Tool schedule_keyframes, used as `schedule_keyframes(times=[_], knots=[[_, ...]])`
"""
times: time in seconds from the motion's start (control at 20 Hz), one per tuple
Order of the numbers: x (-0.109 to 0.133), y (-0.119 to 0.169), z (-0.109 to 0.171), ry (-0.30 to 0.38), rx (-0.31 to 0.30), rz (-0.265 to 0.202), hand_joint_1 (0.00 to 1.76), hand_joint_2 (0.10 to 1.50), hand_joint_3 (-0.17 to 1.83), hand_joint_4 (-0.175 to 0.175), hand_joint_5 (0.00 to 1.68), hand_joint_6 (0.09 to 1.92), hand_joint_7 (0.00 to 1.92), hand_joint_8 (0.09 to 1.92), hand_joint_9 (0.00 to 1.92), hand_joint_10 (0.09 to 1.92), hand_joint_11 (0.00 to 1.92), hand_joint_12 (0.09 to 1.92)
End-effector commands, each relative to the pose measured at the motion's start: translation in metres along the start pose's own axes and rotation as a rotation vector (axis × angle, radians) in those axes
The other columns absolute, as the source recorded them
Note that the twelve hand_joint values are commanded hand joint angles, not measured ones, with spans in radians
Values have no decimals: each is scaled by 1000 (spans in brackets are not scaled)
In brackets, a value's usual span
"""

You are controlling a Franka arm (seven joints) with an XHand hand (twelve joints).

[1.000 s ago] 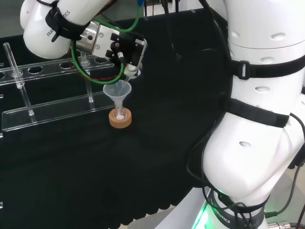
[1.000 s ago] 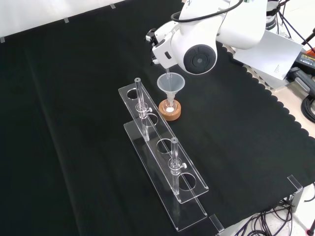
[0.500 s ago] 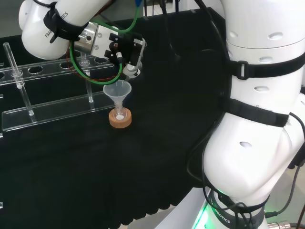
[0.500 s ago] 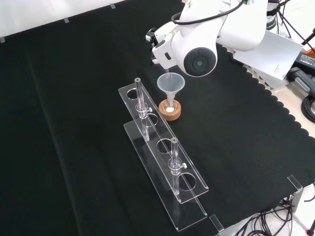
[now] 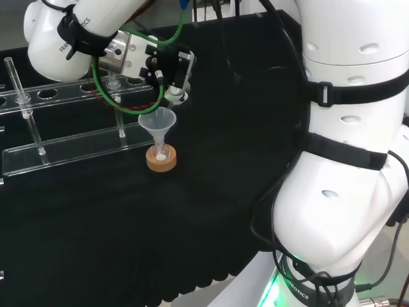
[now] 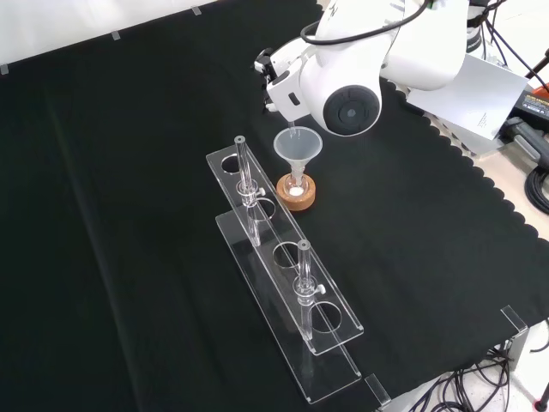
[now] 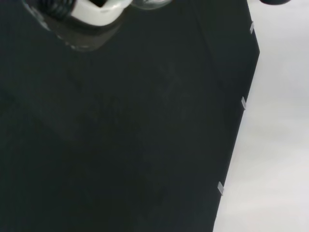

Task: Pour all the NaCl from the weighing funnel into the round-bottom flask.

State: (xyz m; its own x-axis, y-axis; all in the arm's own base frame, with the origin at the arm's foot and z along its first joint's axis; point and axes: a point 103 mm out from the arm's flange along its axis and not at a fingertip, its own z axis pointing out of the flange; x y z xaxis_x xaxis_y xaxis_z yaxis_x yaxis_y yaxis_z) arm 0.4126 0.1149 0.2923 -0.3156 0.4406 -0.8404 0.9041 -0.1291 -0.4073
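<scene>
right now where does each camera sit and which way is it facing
Head view: behind and above the arm's base, looking over the white arm links at the funnel on the cork stand; the robot hand hangs above it.
Front view: in front of the arm, looking down on the black cloth; a white link with a grey cap stands above the funnel.
Wrist view: at the wrist, looking at the cloth's edge.
Head and front views share the funnel, cork stand and clear rack.

Matt black cloth (image 6: 129,215) covers the bench. The rack (image 6: 287,296) is clear, glossy plastic; the funnel (image 6: 297,148) is translucent and smooth. The stand (image 6: 296,190) at the rack's 3 o'clock is matt cork. The arm's links (image 5: 345,160) are glossy white plastic.
</scene>
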Motion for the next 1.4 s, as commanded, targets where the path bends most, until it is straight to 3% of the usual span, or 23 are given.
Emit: schedule_keyframes(times=[0.05, 0.7, 0.9, 1.25, 1.4], knots=[[-4, -2, 6, 64, -24, -1, 1087, 804, 457, 175, 1173, 777, 1427, 199, 1598, 87, 1304, 711], [-17, 3, 38, 339, -80, -23, 1087, 804, 458, 175, 1173, 777, 1423, 199, 1601, 87, 1307, 713], [-17, 4, 41, 383, -91, -31, 1087, 804, 458, 175, 1173, 777, 1423, 200, 1603, 87, 1308, 713], [-28, 6, 55, 548, -121, -52, 1087, 804, 459, 175, 1173, 777, 1425, 202, 1605, 87, 1309, 713], [-28, 8, 57, 577, -117, -54, 1087, 803, 459, 175, 1173, 777, 1426, 203, 1605, 87, 1309, 713]])
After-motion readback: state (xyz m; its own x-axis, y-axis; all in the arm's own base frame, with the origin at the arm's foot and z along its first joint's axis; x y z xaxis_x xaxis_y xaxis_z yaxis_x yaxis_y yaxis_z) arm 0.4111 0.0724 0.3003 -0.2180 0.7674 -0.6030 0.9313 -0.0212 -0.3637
